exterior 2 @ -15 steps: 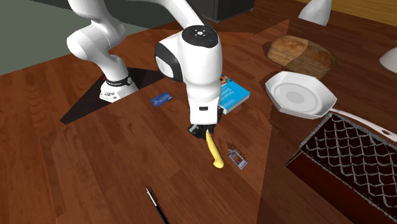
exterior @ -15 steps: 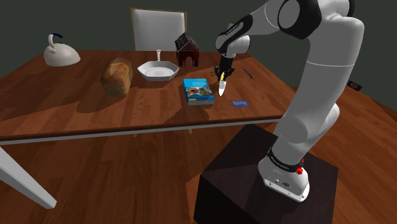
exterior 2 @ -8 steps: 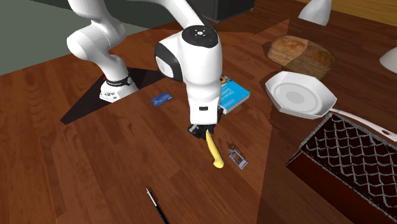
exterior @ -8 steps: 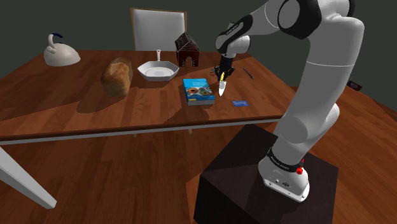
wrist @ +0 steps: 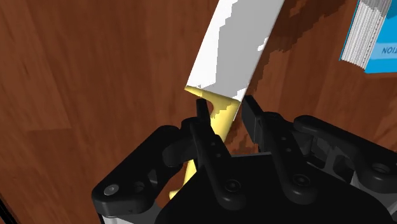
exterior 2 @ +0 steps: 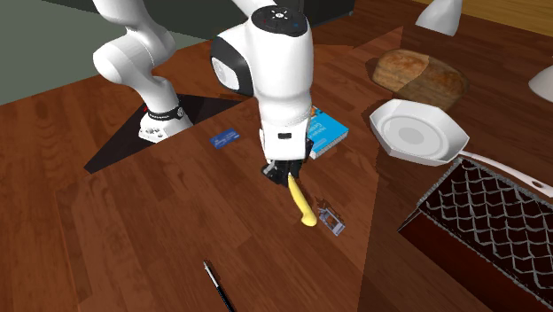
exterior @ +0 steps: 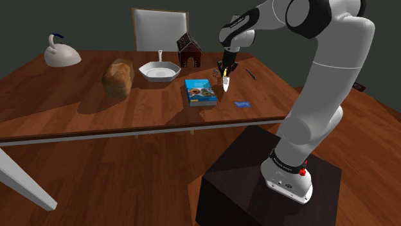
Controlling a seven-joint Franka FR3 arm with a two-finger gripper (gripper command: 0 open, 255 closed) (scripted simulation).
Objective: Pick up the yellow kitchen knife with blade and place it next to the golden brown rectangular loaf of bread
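The knife has a yellow handle (exterior 2: pixel 303 202) and a white blade (wrist: pixel 235 44). My gripper (exterior 2: pixel 284 170) is shut on it where handle meets blade, and it hangs above the brown table. In the shoulder view the gripper (exterior: pixel 225 72) holds the knife (exterior: pixel 226 82) blade down, just right of a blue book (exterior: pixel 200 92). In the wrist view both fingers (wrist: pixel 202 108) clasp the yellow handle (wrist: pixel 219 111). The golden brown loaf (exterior: pixel 118 78) lies well off toward the shoulder view's left, past a white pan (exterior: pixel 160 70). The loaf (exterior 2: pixel 418 73) sits at the second exterior view's upper right.
A small brown house model (exterior: pixel 188 51) stands behind the pan, with a white kettle (exterior: pixel 61 52) at the far left. A blue card (exterior: pixel 241 103) and a dark pen (exterior: pixel 250 74) lie near the gripper. A small object (exterior 2: pixel 330 220) rests beside the knife's handle. A chair (exterior: pixel 159 26) stands behind the table.
The gripper has risen a little with the knife in it, and the arm's forearm has swung upward. Everything on the table stays put.
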